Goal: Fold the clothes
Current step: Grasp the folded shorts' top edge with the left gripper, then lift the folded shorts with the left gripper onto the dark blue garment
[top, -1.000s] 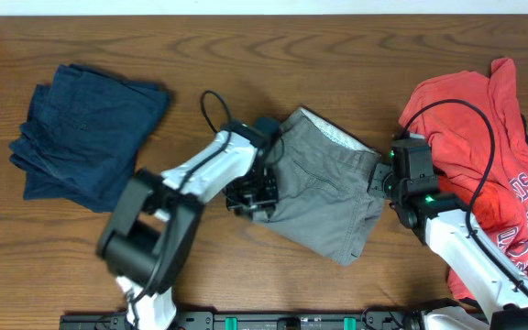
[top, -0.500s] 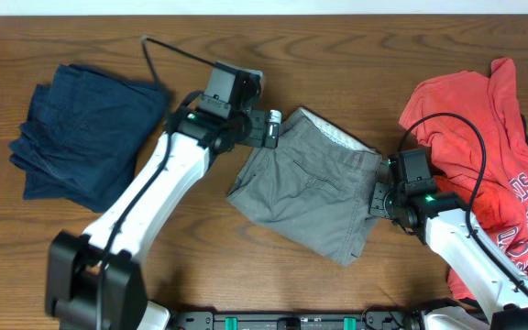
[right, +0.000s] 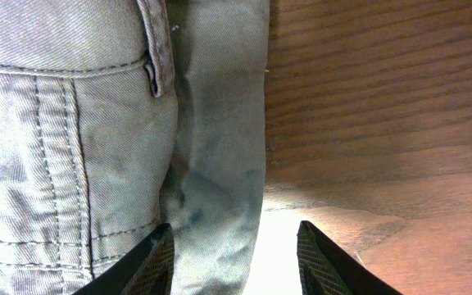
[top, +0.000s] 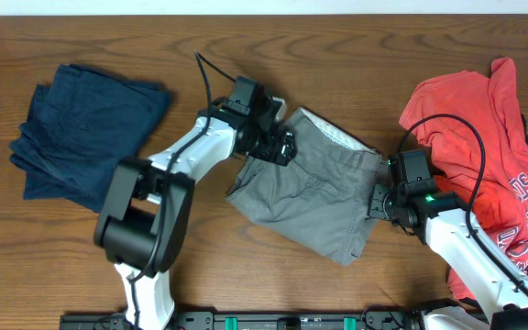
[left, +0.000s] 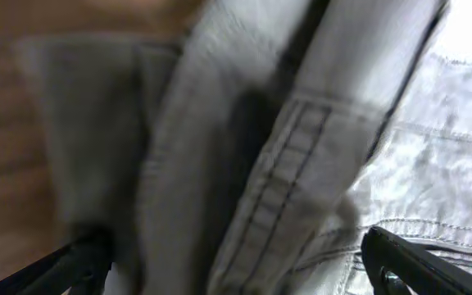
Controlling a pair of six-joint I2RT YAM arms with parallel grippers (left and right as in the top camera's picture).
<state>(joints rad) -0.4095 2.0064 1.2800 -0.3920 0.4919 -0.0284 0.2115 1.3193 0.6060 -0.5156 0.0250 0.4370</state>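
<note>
As it gapes, the right tool (right: pixel 236 246) straddles the grey shorts' (right: pixel 72 123) edge.

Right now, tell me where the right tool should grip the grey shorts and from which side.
Grip the grey shorts at their right side edge, just below the waistband corner, coming in from the right over the table. That edge lies flat with bare wood beside it, and the right tool straddles it with jaws open.

no text was legible in any view, white lettering printed on the red T-shirt (top: pixel 511 137) was too small and creased to read from overhead
</note>
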